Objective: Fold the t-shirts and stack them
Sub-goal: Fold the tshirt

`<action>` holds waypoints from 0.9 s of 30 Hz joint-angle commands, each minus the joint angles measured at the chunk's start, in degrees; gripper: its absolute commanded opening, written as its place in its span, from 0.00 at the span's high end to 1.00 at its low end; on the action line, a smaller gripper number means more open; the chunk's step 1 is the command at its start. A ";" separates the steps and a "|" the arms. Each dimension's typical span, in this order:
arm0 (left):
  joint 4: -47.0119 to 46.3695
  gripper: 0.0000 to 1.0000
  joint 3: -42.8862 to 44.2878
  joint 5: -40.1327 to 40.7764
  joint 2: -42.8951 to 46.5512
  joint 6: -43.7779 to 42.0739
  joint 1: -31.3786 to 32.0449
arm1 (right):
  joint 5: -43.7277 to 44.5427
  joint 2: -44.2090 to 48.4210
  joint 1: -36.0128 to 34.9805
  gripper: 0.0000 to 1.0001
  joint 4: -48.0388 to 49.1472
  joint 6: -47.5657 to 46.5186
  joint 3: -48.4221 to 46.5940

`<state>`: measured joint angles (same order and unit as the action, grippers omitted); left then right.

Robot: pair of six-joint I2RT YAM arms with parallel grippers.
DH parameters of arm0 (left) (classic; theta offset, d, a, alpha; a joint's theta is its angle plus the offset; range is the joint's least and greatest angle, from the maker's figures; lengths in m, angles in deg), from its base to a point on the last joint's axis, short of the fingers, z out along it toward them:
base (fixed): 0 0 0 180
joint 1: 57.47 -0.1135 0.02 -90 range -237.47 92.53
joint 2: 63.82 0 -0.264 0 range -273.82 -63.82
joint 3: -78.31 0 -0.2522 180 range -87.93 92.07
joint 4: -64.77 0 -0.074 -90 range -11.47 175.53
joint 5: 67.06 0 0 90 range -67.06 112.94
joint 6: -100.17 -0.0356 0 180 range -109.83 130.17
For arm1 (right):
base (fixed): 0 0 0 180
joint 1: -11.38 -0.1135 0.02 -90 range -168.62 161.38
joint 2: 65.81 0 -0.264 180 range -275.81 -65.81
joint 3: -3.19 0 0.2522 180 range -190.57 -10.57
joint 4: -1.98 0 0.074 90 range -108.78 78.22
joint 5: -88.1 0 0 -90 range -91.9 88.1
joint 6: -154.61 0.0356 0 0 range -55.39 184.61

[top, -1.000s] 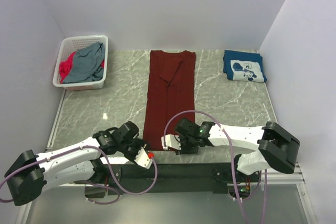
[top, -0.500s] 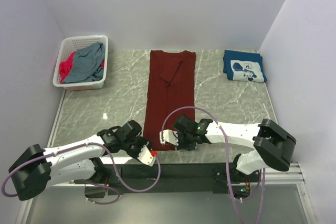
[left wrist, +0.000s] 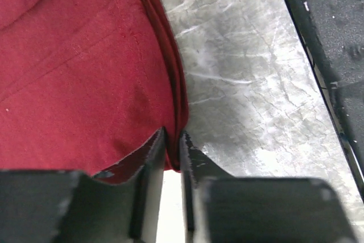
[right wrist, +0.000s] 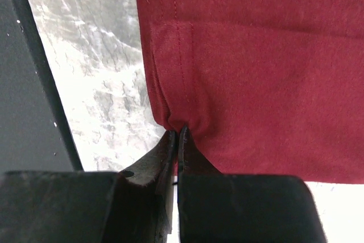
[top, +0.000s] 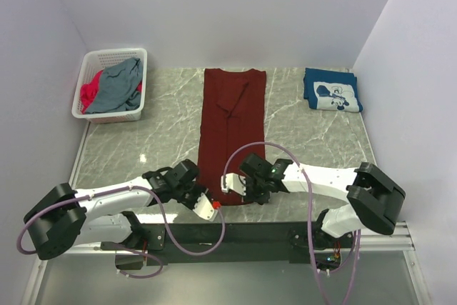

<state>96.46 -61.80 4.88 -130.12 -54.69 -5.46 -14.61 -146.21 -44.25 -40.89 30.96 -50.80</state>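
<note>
The maroon t-shirt (top: pixel 232 123) lies as a long narrow strip down the middle of the marble table (top: pixel 314 141). My left gripper (top: pixel 207 203) is shut on its near left corner; in the left wrist view the gripper (left wrist: pixel 173 140) pinches the folded red edge (left wrist: pixel 85 72). My right gripper (top: pixel 230 188) is shut on the near right part of the hem; in the right wrist view the gripper (right wrist: pixel 177 135) pinches the bunched corner (right wrist: pixel 256 72). A folded navy t-shirt with a white print (top: pixel 332 91) lies at the back right.
A white lattice basket (top: pixel 114 55) at the back left holds a grey-blue shirt (top: pixel 118 85) and a bright-pink one (top: pixel 87 95). A black rail (top: pixel 250 233) runs along the table's near edge, just in front of both grippers. Walls close in on three sides.
My left gripper has moved right, to the shirt's near left corner. The right gripper has stayed at the near hem, shifting only slightly. The shirt has not moved.
</note>
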 commanded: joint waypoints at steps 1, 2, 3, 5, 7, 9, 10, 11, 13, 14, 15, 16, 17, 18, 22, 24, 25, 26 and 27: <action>1.40 0.79 1.64 0.40 0.21 -0.36 0.20 | -0.65 2.26 0.79 1.00 -1.92 0.87 -1.96; 2.71 0.84 1.99 0.22 0.47 -0.27 0.11 | -0.56 3.14 0.71 1.00 -2.01 0.95 -2.05; 3.76 0.87 2.34 -0.21 1.08 -0.09 0.20 | -0.47 3.75 0.79 1.00 -2.18 1.48 -2.40; 7.00 0.94 3.84 -1.00 1.70 0.52 0.20 | -0.39 5.77 0.71 1.00 -3.06 1.83 -2.66; 8.69 0.96 5.15 -2.41 3.02 1.14 0.64 | -0.73 7.36 0.09 1.00 -4.29 2.45 -2.58; 9.83 0.99 5.42 -2.15 4.68 2.63 2.82 | -1.09 9.90 -1.31 1.00 -5.08 2.71 -1.62; 10.36 0.99 5.68 -2.06 5.30 3.16 3.71 | -1.35 10.61 -1.75 1.00 -5.96 2.80 -1.35; 10.80 0.99 5.86 -2.06 5.83 4.47 4.41 | -2.14 11.40 -2.19 1.00 -6.57 3.06 -1.08; 12.82 0.99 7.00 -2.85 7.32 5.97 6.00 | -2.67 11.93 -2.28 1.00 -7.98 3.59 -1.08; 13.26 0.99 7.44 -2.94 7.76 7.89 6.17 | -2.58 12.54 -2.28 1.00 -8.25 3.59 -1.08; 13.44 0.99 7.79 -3.12 8.38 9.21 6.09 | -1.80 13.07 -2.11 1.00 -8.42 2.81 -1.52; 13.53 0.99 8.58 -2.51 8.56 10.18 5.91 | -1.53 13.25 -0.45 1.00 -8.51 2.36 -1.87; 13.44 1.00 9.11 -1.98 8.47 10.89 4.00 | -1.53 13.60 0.78 1.00 -8.60 1.75 -2.39; 13.53 0.99 9.98 -2.84 7.86 10.72 1.98 | -1.53 13.78 2.01 1.00 -8.52 0.18 -3.44; 15.20 0.99 16.91 -7.24 2.07 8.27 -7.96 | 1.62 14.57 5.97 1.00 -6.94 -5.98 -4.95; 13.89 0.99 18.60 -8.56 -0.74 7.03 -11.82 | 1.90 13.08 8.69 1.00 -5.53 -8.43 -6.52; 13.36 0.99 20.17 -9.09 -1.71 6.25 -12.89 | 2.25 11.34 9.49 1.00 -4.92 -9.15 -7.23; 12.57 0.99 20.97 -9.27 -2.77 5.72 -14.29 | 2.34 10.36 11.58 1.00 -4.56 -9.94 -8.10; 12.04 0.99 21.76 -9.44 -4.87 5.10 -14.91 | 2.43 9.48 12.65 1.00 -4.12 -11.42 -10.03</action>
<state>109.58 -43.50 -0.81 -132.02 -47.15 -17.99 -13.97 -134.64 -34.90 -47.97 25.08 -55.85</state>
